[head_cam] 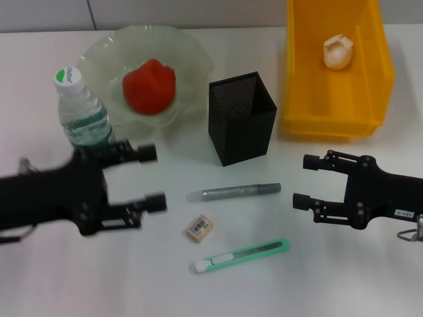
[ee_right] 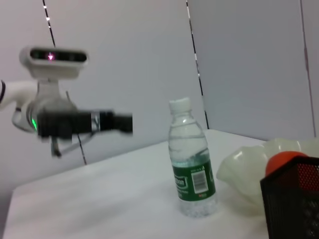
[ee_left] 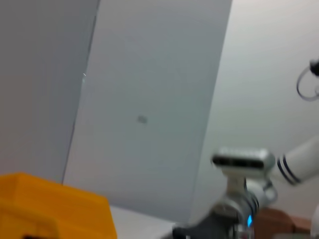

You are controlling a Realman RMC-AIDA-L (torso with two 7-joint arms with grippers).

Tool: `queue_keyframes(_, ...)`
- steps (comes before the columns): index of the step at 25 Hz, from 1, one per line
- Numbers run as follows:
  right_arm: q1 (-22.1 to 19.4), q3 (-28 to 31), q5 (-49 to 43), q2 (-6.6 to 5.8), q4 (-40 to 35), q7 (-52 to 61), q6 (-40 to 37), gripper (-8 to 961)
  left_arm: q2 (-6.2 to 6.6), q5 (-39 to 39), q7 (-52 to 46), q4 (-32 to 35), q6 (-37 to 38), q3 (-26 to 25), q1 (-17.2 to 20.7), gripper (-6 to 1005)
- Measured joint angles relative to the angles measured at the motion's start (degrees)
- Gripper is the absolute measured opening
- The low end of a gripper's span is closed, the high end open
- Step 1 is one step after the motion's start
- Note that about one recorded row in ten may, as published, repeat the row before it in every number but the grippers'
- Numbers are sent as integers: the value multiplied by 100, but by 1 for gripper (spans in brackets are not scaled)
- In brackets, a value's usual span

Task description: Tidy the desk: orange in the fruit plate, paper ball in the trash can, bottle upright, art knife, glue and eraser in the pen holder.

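The orange (head_cam: 151,86) lies in the pale green fruit plate (head_cam: 192,59). A paper ball (head_cam: 338,51) rests inside the yellow trash can (head_cam: 330,125). The bottle (head_cam: 82,112) stands upright left of the plate. The black mesh pen holder (head_cam: 241,119) is at the centre. In front of it lie the grey glue (head_cam: 234,192), the eraser (head_cam: 199,227) and the green art knife (head_cam: 241,255). My left gripper (head_cam: 152,177) is open just right of the bottle, holding nothing. My right gripper (head_cam: 304,181) is open right of the glue, also holding nothing.
The right wrist view shows the bottle (ee_right: 192,164), the plate (ee_right: 244,169), the orange (ee_right: 284,159) and the pen holder (ee_right: 294,199), with the left arm (ee_right: 75,122) beyond. A corner of the trash can (ee_left: 55,209) fills the left wrist view's lower corner.
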Motion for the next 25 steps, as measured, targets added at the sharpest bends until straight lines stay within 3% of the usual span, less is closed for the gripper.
queue_keyframes(6, 83, -49, 3, -73, -208, 478, -309, 772, -48, 417, 790, -537, -387, 5, 61, 792)
queue_keyframes(14, 210, -62, -49, -117, -606, 1080, -677, 771, -168, 815, 1154, -651, -683, 11, 72, 791)
queue_keyframes(25, 464, -448, -69, -178, -961, 1717, -980, 771, -215, 1033, 1304, -658, -808, 11, 45, 783)
